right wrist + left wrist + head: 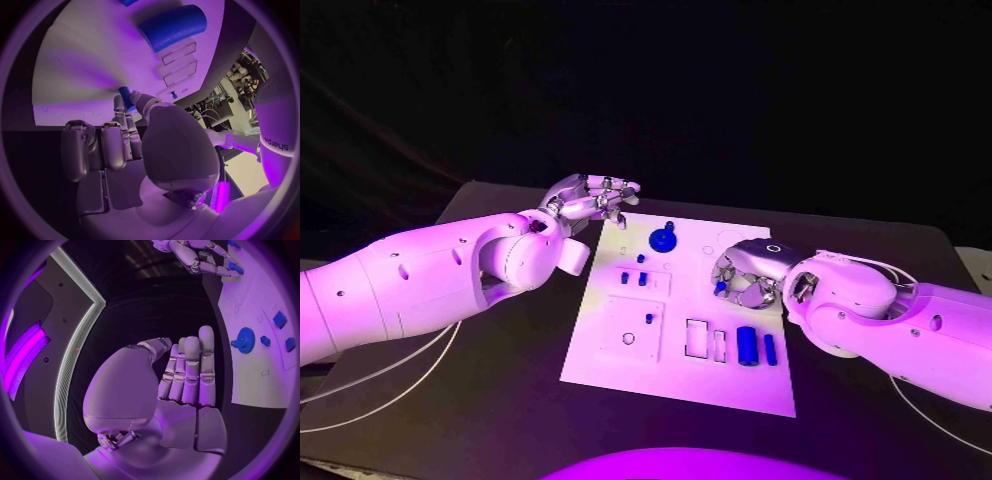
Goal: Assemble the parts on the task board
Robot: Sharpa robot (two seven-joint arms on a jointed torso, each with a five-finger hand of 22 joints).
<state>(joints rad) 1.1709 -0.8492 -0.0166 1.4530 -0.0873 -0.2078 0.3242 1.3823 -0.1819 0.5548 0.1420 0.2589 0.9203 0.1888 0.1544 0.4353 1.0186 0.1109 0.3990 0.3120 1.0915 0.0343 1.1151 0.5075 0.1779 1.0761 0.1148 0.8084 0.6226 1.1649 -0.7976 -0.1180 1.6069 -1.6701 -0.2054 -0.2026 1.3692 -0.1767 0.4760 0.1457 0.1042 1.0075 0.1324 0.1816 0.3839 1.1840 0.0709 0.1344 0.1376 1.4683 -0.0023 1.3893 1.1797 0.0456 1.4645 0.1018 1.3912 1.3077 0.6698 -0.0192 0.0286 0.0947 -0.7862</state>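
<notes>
— Hands first: what's each one doing?
— Right hand (747,277) sits over the task board's (625,350) right edge, pinching a small blue part (125,96) at its fingertips. Left hand (593,199) hovers off the board's far-left corner, fingers together, holding nothing.
— Other parts?
— Blue gear (664,239) near the far edge; two blue cylinders (749,345) near the right edge, on the black counter's (473,380) board.

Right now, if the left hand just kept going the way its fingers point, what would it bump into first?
Probably nothing: the left hand points along the task board's edge over black table. The blue gear lies off to the side. Depth is unclear.
</notes>
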